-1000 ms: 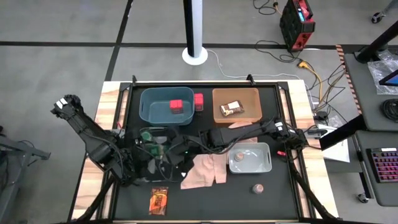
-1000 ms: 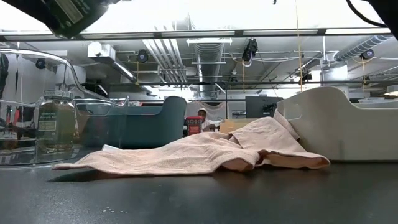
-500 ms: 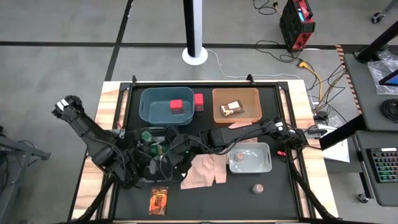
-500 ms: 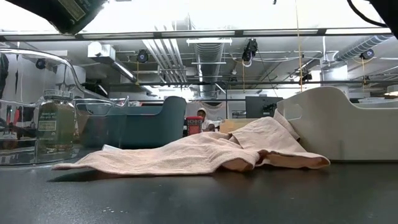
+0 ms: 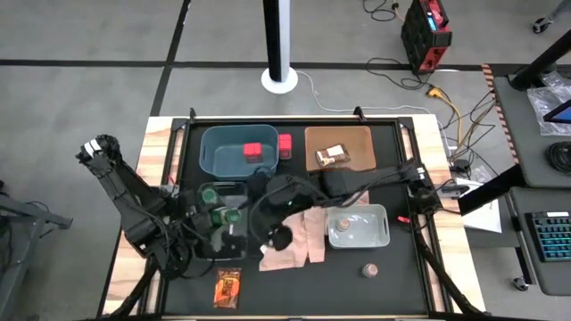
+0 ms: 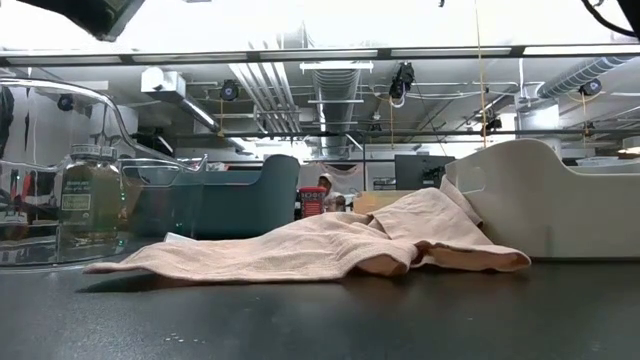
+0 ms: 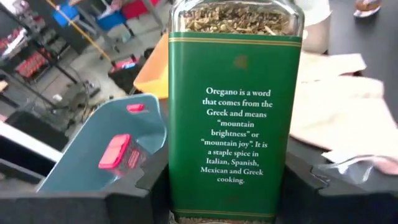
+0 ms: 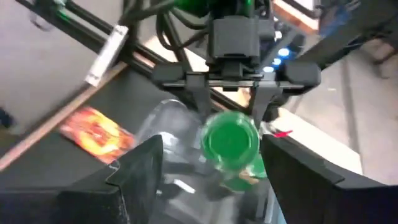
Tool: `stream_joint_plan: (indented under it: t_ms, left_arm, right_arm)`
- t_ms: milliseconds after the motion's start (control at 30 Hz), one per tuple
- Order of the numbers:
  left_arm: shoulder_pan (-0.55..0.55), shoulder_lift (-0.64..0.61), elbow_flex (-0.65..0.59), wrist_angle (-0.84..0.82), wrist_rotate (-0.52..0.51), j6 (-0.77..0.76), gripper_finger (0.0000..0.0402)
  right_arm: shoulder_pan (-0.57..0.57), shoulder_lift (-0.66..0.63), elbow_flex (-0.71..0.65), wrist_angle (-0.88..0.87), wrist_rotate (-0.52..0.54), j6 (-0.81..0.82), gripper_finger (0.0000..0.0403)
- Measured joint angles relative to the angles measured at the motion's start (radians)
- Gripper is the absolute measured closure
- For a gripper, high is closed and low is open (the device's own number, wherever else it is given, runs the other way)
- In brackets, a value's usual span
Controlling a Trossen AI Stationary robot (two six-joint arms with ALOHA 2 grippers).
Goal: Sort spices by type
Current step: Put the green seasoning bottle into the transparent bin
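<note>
Changing hands: the left gripper [image 7: 227, 186] closed in over the last second, while the right gripper [image 8: 205, 180] spread and drew back; we judged this a handover.
Left fingers: partly closed, one pressed on each flat side of the oregano jar [image 7: 235, 112], which filled the gap between them.
Right fingers: wide apart with the jar's green lid [image 8: 229, 140] between their tips.
Meaning for the task: we took the jar to be the left arm's to place, probably with the other green-lidded jar [image 6: 90, 195] in the clear bin [image 6: 30, 250].
Long axis: it ran crosswise to the left fingers.
Pointing: the lid end stuck out sideways from between the left fingers, toward the right fingers.
</note>
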Motion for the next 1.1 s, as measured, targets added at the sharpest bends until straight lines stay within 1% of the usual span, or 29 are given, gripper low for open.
stream_joint_plan:
  t_ms: [67,200,300,367,500,567,667,733,800,1000,1100]
  left_arm:
    - [-0.020,-0.002,-0.007,0.023,-0.023,0.000,0.0228]
    - [-0.049,-0.004,-0.024,0.091,-0.043,0.017,0.0228]
    - [-0.062,-0.004,-0.031,0.156,-0.050,0.056,0.0228]
    - [-0.066,-0.003,-0.031,0.195,-0.052,0.084,0.0228]
    - [-0.067,-0.002,-0.031,0.291,-0.054,0.171,0.0228]
    - [-0.067,-0.002,-0.031,0.339,-0.054,0.217,0.0228]
    - [-0.066,-0.002,-0.031,0.406,-0.053,0.268,0.0228]
    - [-0.066,-0.002,-0.031,0.444,-0.053,0.299,0.0228]
    - [-0.066,-0.001,-0.031,0.479,-0.051,0.325,0.0228]
    - [-0.063,0.002,-0.031,0.565,-0.052,0.372,0.0228]
    - [-0.059,0.013,-0.031,0.575,-0.077,0.373,0.0228]
  right_arm:
    - [-0.010,-0.029,-0.050,0.022,-0.039,0.017,0.0148]
    - [-0.013,-0.086,-0.207,0.125,-0.044,0.016,0.0162]
    - [-0.013,-0.144,-0.371,0.291,-0.048,0.014,0.0170]
    - [-0.013,-0.183,-0.501,0.452,-0.049,0.002,0.0175]
    - [-0.010,-0.217,-0.751,0.844,-0.045,-0.028,0.0181]
    - [-0.008,-0.217,-0.848,1.049,-0.045,-0.029,0.0182]
    - [-0.007,-0.202,-0.952,1.301,-0.045,-0.003,0.0182]
    - [-0.008,-0.175,-0.991,1.424,-0.045,0.033,0.0182]
    - [-0.008,-0.140,-1.002,1.491,-0.052,0.065,0.0181]
    - [-0.008,-0.086,-0.960,1.525,-0.072,0.128,0.0163]
    - [-0.008,-0.062,-0.919,1.519,-0.146,0.165,0.0149]
